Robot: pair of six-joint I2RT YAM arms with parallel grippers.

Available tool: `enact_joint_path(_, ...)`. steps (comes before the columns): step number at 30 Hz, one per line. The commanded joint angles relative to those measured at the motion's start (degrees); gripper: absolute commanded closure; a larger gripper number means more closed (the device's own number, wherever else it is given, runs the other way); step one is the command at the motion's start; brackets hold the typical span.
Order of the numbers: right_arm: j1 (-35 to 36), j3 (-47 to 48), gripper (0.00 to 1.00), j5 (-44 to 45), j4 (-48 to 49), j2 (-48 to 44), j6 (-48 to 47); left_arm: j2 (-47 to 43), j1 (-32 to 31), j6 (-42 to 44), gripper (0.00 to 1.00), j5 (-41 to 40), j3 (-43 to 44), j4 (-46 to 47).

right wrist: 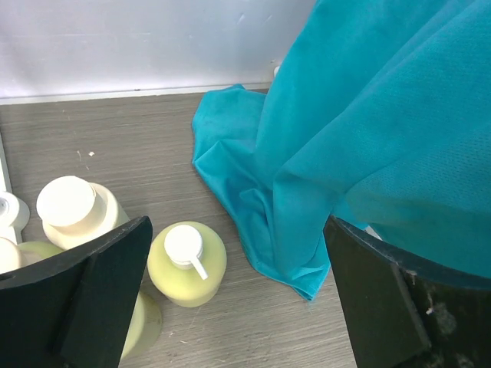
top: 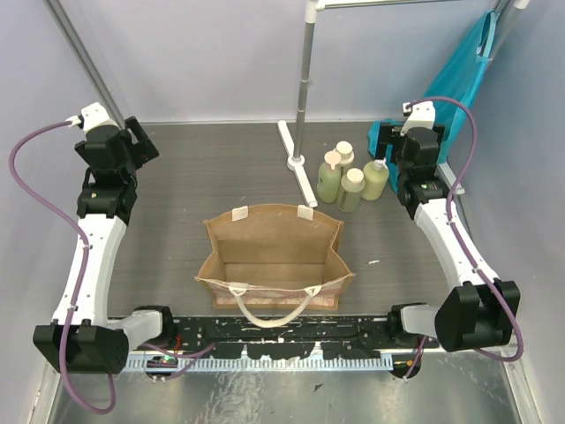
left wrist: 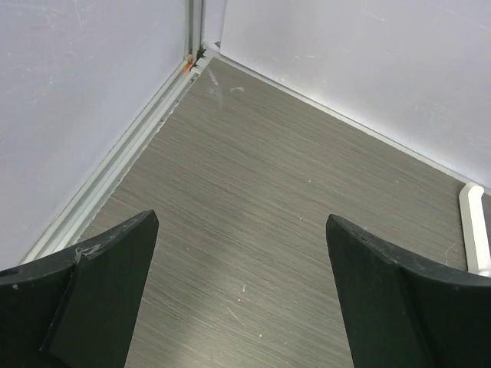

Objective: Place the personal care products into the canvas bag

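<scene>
Four small bottles of pale yellow-green liquid (top: 351, 181) stand together at the back right of the table. The tan canvas bag (top: 275, 231) stands open and empty at the middle, cream handles down. My right gripper (top: 391, 155) is open and empty, just right of the bottles. In the right wrist view the gripper (right wrist: 236, 224) hovers over a white pump-top bottle (right wrist: 186, 264), with a cream-capped bottle (right wrist: 77, 211) at its left finger. My left gripper (top: 146, 141) is open and empty at the far left back, over bare table (left wrist: 242, 217).
A teal blue cloth (top: 459, 79) hangs at the back right and pools on the table by my right gripper (right wrist: 253, 176). A white stand base (top: 296, 163) with a metal pole (top: 306, 71) sits left of the bottles. Walls close the back and sides.
</scene>
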Motion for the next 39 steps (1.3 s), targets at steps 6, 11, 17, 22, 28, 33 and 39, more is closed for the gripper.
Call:
enact_joint_path(6,0.2,6.0,0.0,0.9,-1.0,2.0,-0.7,-7.3,0.1,9.6,0.02,15.7,-6.5,14.7)
enact_joint_path(11,0.2,10.4,0.0,1.4,-5.4,3.8,-0.1,-11.5,0.0,15.0,0.02,25.6,-11.7,21.2)
enact_joint_path(17,0.2,25.3,0.0,3.3,-20.6,11.3,2.2,-8.7,0.0,15.3,0.02,30.7,-5.7,12.3)
enact_joint_path(22,0.2,39.0,0.0,2.1,-32.9,17.9,3.9,0.3,0.1,9.5,0.02,36.3,7.1,-5.0)
enact_joint_path(28,0.2,49.4,0.03,-1.6,-46.4,23.4,7.9,6.5,-0.4,6.3,0.02,48.1,18.9,-21.1)
enact_joint_path(33,0.2,50.1,0.04,-4.4,-52.8,24.4,10.9,7.1,-4.1,7.6,0.02,45.0,24.6,-37.5)
enact_joint_path(39,0.3,50.9,0.0,-4.2,-57.0,26.6,10.9,9.3,-9.0,4.1,0.02,43.5,25.5,-48.1)
